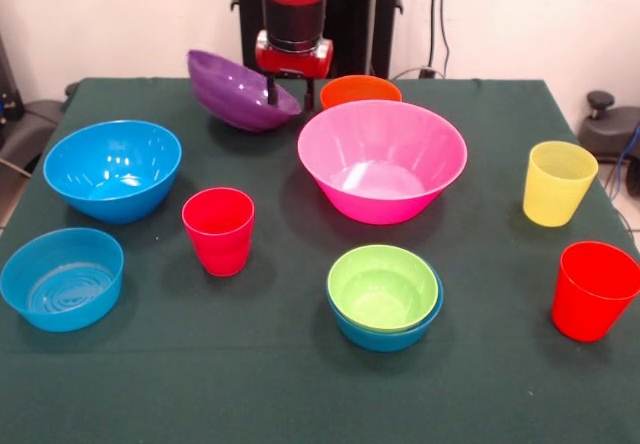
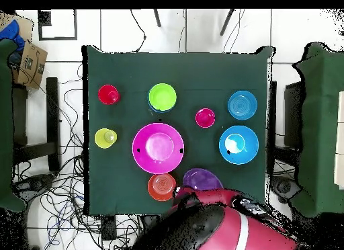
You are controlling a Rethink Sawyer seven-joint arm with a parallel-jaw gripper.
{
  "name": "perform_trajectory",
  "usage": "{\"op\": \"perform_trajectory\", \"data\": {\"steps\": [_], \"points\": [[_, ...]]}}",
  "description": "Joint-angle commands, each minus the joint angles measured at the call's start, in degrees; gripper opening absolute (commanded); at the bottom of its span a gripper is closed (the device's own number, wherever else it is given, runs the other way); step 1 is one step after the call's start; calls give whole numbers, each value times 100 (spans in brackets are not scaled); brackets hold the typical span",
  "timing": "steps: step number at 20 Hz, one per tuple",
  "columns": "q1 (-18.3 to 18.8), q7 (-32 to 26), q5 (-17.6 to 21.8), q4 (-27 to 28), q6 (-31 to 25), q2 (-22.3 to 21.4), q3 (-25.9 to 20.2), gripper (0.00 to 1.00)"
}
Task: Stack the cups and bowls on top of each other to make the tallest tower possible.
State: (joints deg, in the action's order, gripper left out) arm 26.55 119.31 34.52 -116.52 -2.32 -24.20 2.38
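Observation:
My gripper (image 1: 288, 90) hangs at the table's far side, open at the rim of the purple bowl (image 1: 235, 92), which is tilted. The orange bowl (image 1: 360, 91) stands just beside it, behind the big pink bowl (image 1: 382, 159). The lime green bowl (image 1: 383, 287) sits nested in a blue bowl (image 1: 388, 337) at the front. A red cup (image 1: 219, 230) stands mid-left, the yellow cup (image 1: 558, 182) and another red cup (image 1: 594, 290) at the right. In the overhead view the arm (image 2: 215, 230) covers the gripper beside the purple bowl (image 2: 201, 180).
A large blue bowl (image 1: 112, 169) and a shallower blue bowl (image 1: 62, 277) stand at the left. The green cloth table (image 1: 480, 384) carries everything. Chairs, a cardboard box (image 2: 28, 62) and cables lie around the table in the overhead view.

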Motion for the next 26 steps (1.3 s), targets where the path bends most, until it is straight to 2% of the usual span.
{"op": "perform_trajectory", "data": {"steps": [1, 11, 20, 23, 26], "points": [[109, 130, 364, 500, 208, 226, -167, 100], [445, -104, 481, 201, -258, -372, -384, 100], [837, -441, 112, -470, -1155, -1649, -997, 100], [835, -390, 85, -505, -1233, -1726, -1081, 100], [766, -257, 143, -349, -1192, -1558, -1077, 100]]}}
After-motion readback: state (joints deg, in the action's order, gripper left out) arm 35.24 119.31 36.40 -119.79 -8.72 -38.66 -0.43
